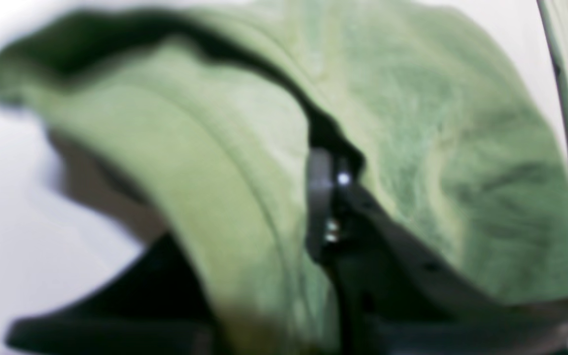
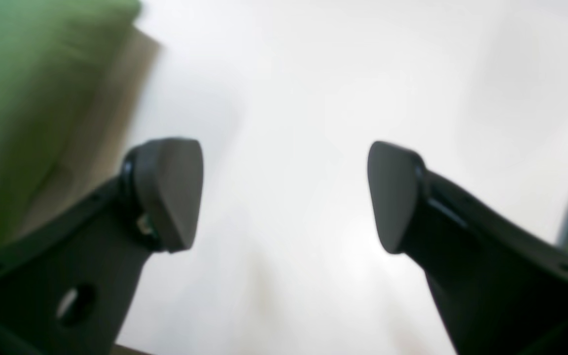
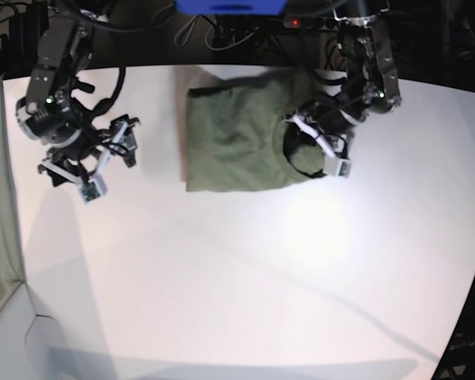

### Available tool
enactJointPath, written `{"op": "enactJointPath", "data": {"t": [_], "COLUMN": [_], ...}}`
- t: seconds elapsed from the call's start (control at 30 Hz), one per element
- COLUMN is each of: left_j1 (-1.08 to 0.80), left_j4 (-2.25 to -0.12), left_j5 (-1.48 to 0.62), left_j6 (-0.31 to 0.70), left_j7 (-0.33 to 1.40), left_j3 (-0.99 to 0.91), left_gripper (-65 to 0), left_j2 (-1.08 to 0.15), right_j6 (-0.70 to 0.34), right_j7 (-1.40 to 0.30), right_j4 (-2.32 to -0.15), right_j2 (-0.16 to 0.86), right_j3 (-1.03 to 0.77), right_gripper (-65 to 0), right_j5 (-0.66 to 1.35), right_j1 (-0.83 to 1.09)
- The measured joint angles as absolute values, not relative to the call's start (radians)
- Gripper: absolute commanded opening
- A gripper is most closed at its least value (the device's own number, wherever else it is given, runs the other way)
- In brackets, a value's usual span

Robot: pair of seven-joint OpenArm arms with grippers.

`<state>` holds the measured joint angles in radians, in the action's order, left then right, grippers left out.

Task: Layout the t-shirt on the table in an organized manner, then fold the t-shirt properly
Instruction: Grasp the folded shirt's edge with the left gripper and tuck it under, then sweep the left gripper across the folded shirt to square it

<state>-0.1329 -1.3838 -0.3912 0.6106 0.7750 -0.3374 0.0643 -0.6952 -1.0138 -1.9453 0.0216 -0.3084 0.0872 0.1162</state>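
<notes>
Olive cotton fills the left wrist view: shirt (image 1: 412, 148) bunched in soft folds, a hem or collar ridge running from 10 o'clock down to 6. Left jaws (image 1: 284, 236) pinched on that fold, cloth between them.

Right wrist view: right jaws (image 2: 284, 197) wide, nothing between, white counter (image 2: 313, 74) below. Green cloth at 9 o'clock, apart from the fingers.

Base view: shirt (image 3: 237, 138) lies partly folded at 12 o'clock on the counter (image 3: 261, 277), collar end under the left gripper (image 3: 321, 150). Right gripper (image 3: 95, 162) at 9 o'clock, well apart from it.

Judgement: light, limp, not slippery; will sag and drag. Best taken at hem corners or shoulder seams, both arms together.
</notes>
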Motion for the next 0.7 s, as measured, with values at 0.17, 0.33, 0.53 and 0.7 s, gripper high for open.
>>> {"op": "enactJointPath", "data": {"t": [0.17,0.33,0.53,0.7], "left_j1": [0.019,0.163,0.358,0.476], "left_j4": [-1.290,-1.256,-1.233,-1.229], "left_j5": [-0.284,-0.250,-0.175,-0.173], "left_j6": [0.607,0.598,0.576,0.577], "left_j7": [0.768,0.786,0.699,0.582], "left_j3": [-0.094,0.186,0.580,0.780], "left_gripper": [-64.8,-64.8,-64.8,-64.8], "left_j2": [-0.015,-0.115,-0.212,-0.204], "right_j6": [-0.695,-0.695,-0.695,-0.695], "right_j7": [-1.011,-1.010,-1.010,-1.010], "right_j4": [-1.946,-1.946,-1.946,-1.946], "right_j2": [0.023,0.025,0.025,0.022], "right_j3": [-0.416,-0.511,-0.600,-0.661], "right_gripper": [-11.7,-11.7,-11.7,-11.7], "right_j5": [0.088,0.091,0.094,0.090], "right_j1": [0.107,0.106,0.105,0.110]}}
